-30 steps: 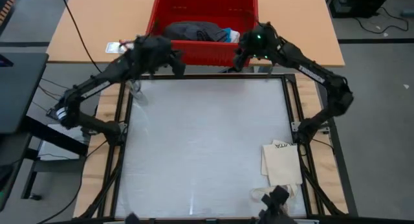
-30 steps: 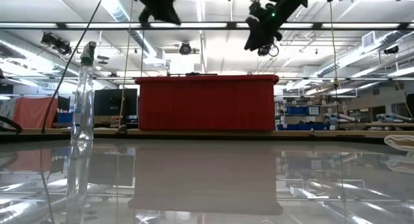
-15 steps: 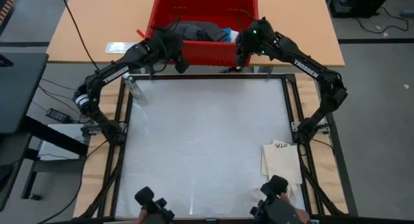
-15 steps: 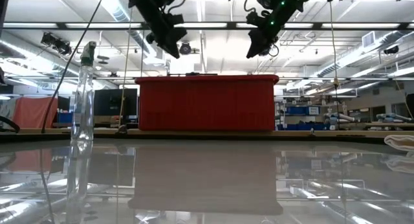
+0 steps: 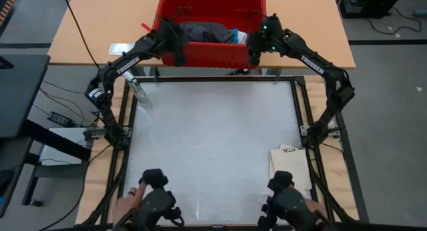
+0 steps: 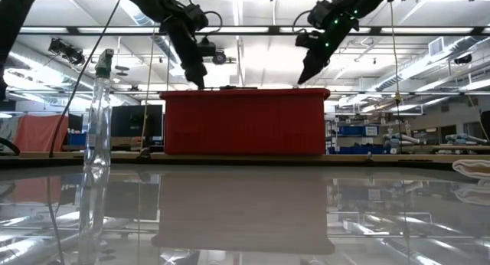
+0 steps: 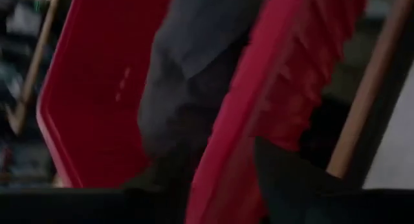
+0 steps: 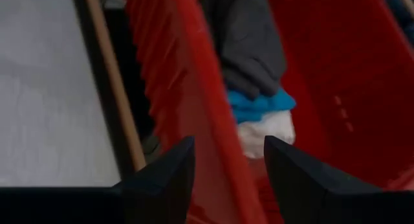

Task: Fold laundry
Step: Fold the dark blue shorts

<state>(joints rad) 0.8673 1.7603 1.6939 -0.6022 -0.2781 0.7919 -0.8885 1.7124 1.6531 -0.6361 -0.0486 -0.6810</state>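
Right claw (image 5: 254, 49): fingers (image 8: 162, 179) parted, nothing between them, poised over the near right corner of the red bin (image 5: 200, 56), astride its near wall. Left claw (image 5: 175, 49): at the near left corner of the same bin; the left wrist view shows 1 dark finger (image 7: 284, 179) beside the bin wall, and this claw is parted.

Laundry (image 5: 200, 32): a heap inside the bin, lying between the 2 claws and just beyond them, away from the glass surface (image 5: 213, 144). Long axis of the heap: across the bin, from one claw toward the other. Top layer: dark grey shorts (image 8: 249, 43). At the right end, below the grey: a bright blue piece (image 8: 259, 106) and a white piece (image 8: 268, 130). Nearer arm, by judgement: the right, for the blue and white end; the left, for the grey end.

Arm pose: both arms stretched forward from the sides of the surface, wrists angled down toward the bin rim (image 6: 245, 93).

Also present: a cream tote bag (image 5: 290, 167) on the surface's near right; a clear spray bottle (image 6: 96, 135) at its left edge.
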